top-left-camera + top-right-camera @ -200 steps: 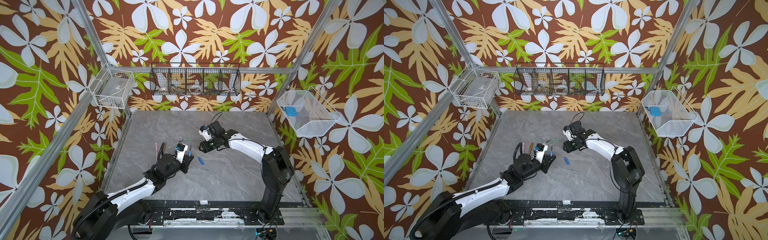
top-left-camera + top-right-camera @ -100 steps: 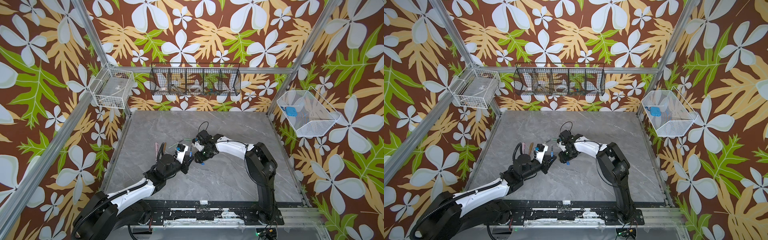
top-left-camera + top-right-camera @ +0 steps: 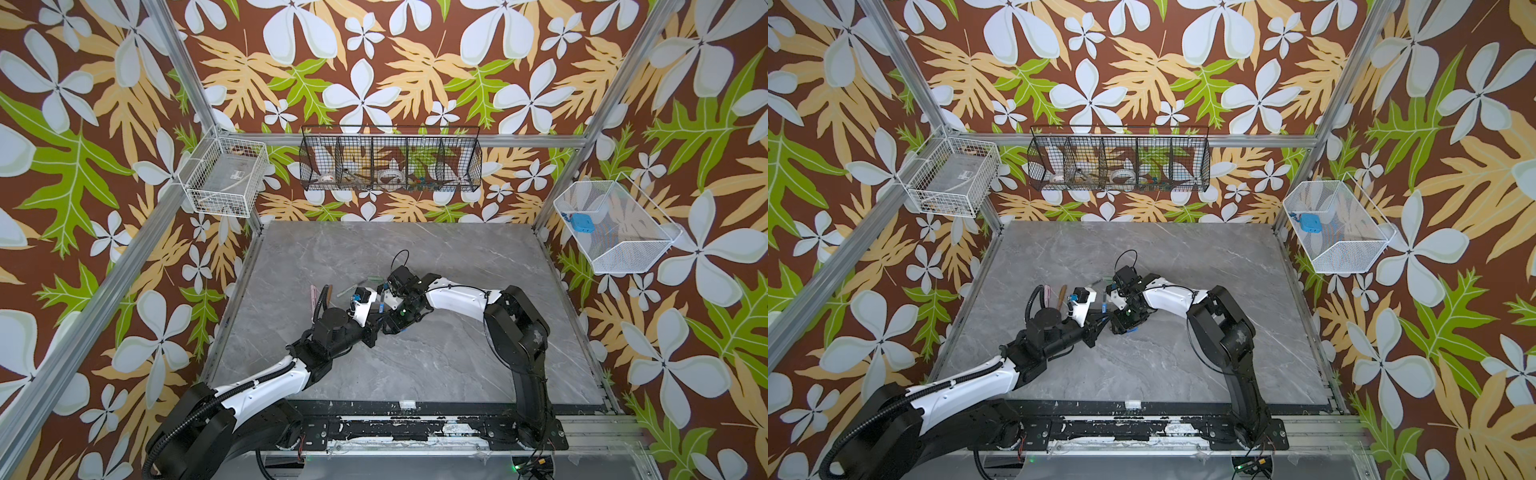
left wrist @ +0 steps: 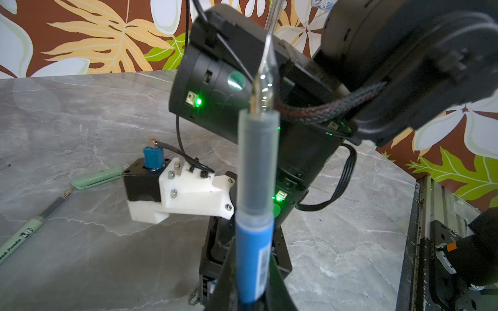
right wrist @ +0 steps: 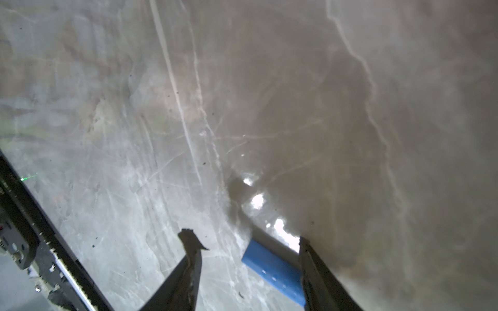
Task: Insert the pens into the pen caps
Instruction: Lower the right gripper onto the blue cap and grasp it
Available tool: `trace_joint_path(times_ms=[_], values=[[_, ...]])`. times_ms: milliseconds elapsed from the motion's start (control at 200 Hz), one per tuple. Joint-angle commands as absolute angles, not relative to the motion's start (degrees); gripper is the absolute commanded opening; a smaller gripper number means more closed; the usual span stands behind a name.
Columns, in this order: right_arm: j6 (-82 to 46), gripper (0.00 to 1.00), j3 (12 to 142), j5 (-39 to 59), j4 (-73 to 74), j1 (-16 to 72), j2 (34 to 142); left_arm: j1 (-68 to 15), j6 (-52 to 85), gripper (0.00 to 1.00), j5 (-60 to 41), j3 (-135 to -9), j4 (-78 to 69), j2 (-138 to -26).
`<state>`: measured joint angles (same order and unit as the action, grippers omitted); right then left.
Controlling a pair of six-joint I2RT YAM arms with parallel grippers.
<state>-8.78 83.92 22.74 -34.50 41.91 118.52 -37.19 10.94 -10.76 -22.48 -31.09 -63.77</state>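
1. Lying flat on the grey table, the blue cap sits between the fingers of your right gripper. It rests against one finger and the opposite finger stands clear of it. The jaws are apart and nothing is gripped.
2. The blue pen is clamped in your left gripper, whose jaws are closed on the blue barrel. The clear tip end sticks out toward the right arm.
3. In the way: the right arm's black wrist housing sits directly behind the pen tip in the left wrist view. You cannot tell whether they touch. The white camera mount hangs just beside the barrel.
4. Around: the green cap and the green pen lie on the table, close together but apart, with the pen's tip aimed at the cap. The pink pen and brown pen lie side by side just beyond the left wrist.
5. Pose: in both top views the two arms meet mid-table, wrists nearly touching. The left arm reaches forward, its gripper held well above the table. The right arm is folded at the elbow, with its gripper pointed down at the table.
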Motion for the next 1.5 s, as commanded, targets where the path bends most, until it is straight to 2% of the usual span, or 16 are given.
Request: trace_joint_path(times_ms=[0, 225, 541, 911, 1141, 1341, 1496], values=[[-7.52, 0.57, 82.37, 24.51, -35.86, 42.18, 117.26, -37.27, 10.69, 0.0, -10.46, -22.85, -31.2, -63.89], [-3.5, 0.57, 81.15, 24.4, -38.0, 45.12, 116.43, -37.27, 10.45, 0.0, -10.02, -22.68, -31.38, -63.81], [-7.43, 0.57, 80.41, 23.55, -35.93, 46.49, 117.32, -37.26, 10.36, 0.0, -9.83, -22.76, -31.14, -63.98], [-10.15, 0.57, 72.43, 18.68, -39.02, 47.46, 109.99, -37.27, 10.17, 0.0, -9.13, -22.76, -30.59, -63.63], [-12.22, 0.57, 73.03, 20.16, -37.81, 47.16, 105.4, -37.27, 10.02, 0.0, -9.05, -22.77, -30.32, -63.29], [-9.7, 0.58, 78.37, 7.3, -45.67, 46.99, 106.09, -37.25, 9.92, 0.0, -8.88, -22.5, -30.45, -62.84], [-5.36, 0.58, 80.89, 4.81, -46.47, 46.96, 109.98, -37.27, 9.93, 0.0, -8.7, -22.49, -30.5, -63.11]])
